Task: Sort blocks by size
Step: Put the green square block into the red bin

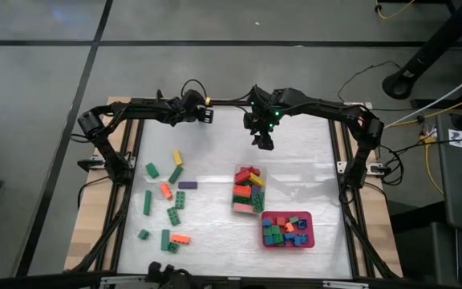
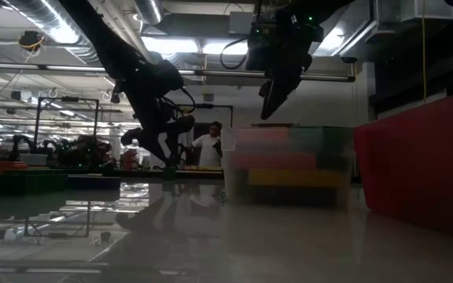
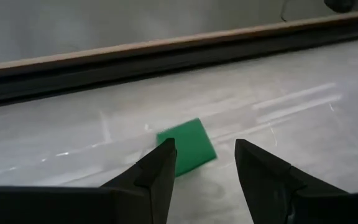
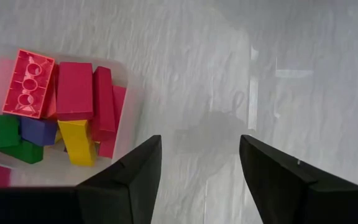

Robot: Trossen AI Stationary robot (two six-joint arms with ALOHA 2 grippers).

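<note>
Nearest the front edge of the table [image 1: 215, 249], loose blocks [image 1: 171, 210] lie scattered over the left half: green bars, two orange pieces, a yellow one and a purple bar, mostly apart from one another. On the right half, near the front, the red tray [image 1: 288, 229] holds short bricks in green, red and blue. Just behind it, the clear tub [image 1: 248, 189] holds longer bars in red, yellow and green, piled together.

Farther back, the right gripper [image 1: 263, 141] hangs above the table, beyond the tub, fingers spread and holding nothing; the right wrist view shows bare table between them and the tub's bricks to one side.

At the far edge, the left gripper [image 1: 207, 113] sits near the back rail, fingers likewise parted and empty. Its wrist view shows a single green block [image 3: 187, 145] lying on the table just past the fingertips; whether it touches them cannot be judged from this angle.

A person [image 2: 209, 146] stands in the room beyond.
</note>
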